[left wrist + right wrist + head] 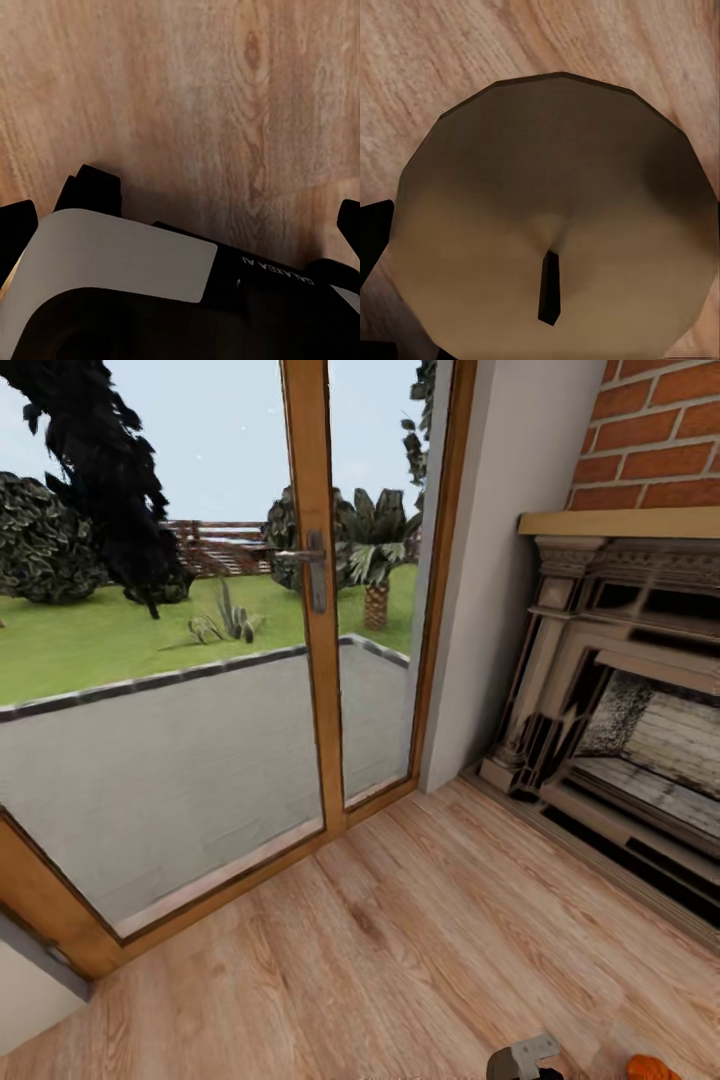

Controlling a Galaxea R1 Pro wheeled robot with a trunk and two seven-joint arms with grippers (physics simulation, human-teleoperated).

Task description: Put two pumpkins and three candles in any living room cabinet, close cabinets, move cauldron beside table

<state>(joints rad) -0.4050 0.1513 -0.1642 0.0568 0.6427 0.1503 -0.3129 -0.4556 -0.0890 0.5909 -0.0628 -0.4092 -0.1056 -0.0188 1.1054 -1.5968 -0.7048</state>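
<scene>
Filling the right wrist view, a candle point(559, 217) shows its pale round top and dark wick, right gripper's fingertips point(371, 232) flanking it — grip can't be confirmed. Left gripper's fingers point(15, 225) spread wide over wood floor point(187, 97) — glass door point(200, 710) and fireplace point(620, 690) ahead

Pale round candle point(559, 225) top with dark wick, close above wood floor; possibly an orange pumpkin point(652, 1068) at frame edge.

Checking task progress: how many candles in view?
1. A candle sits right in front of the right end effector in the right wrist view, wick visible, wood floor behind it. Others may be out of frame.
</scene>
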